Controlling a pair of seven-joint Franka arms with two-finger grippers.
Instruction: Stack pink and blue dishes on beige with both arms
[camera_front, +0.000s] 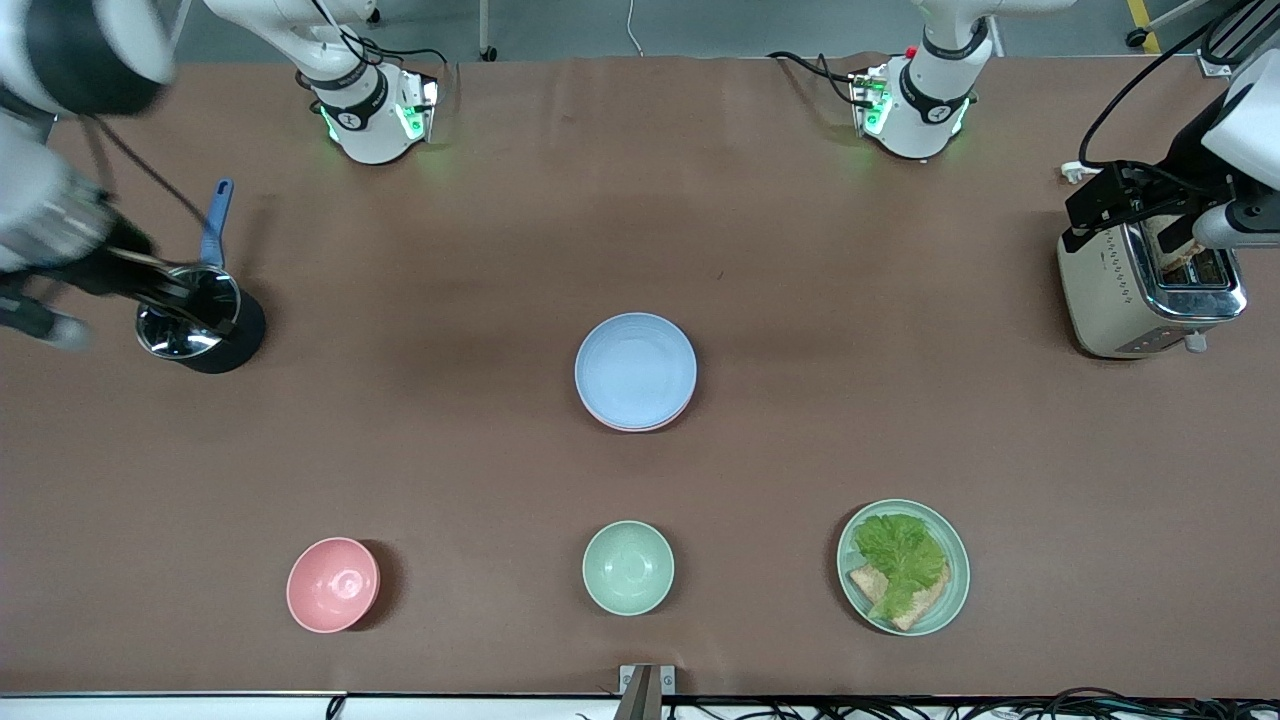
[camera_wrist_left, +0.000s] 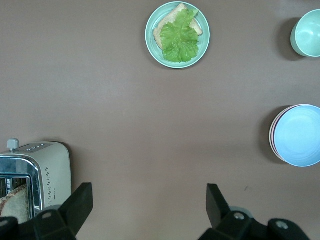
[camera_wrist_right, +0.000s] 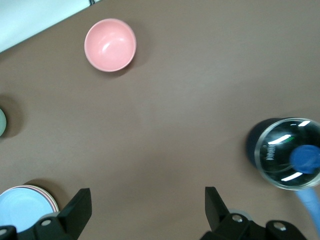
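The light blue plate (camera_front: 636, 368) lies at the table's middle, on top of a stack. A pink plate's rim (camera_front: 625, 426) peeks out beneath it. The same stack shows in the left wrist view (camera_wrist_left: 300, 135) and the right wrist view (camera_wrist_right: 22, 210). The beige plate is hidden; nothing beige shows on its own. My left gripper (camera_front: 1120, 205) hangs open over the toaster, its fingers (camera_wrist_left: 148, 192) wide apart with nothing between. High beside the saucepan, my right gripper (camera_front: 70, 290) is open and empty too (camera_wrist_right: 147, 196). Both are away from the stack.
A blue-handled dark saucepan (camera_front: 195, 320) stands at the right arm's end, a toaster (camera_front: 1140, 300) with bread at the left arm's end. Nearer the camera sit a pink bowl (camera_front: 332, 584), a green bowl (camera_front: 628, 567) and a green plate (camera_front: 955, 585) holding lettuce and toast.
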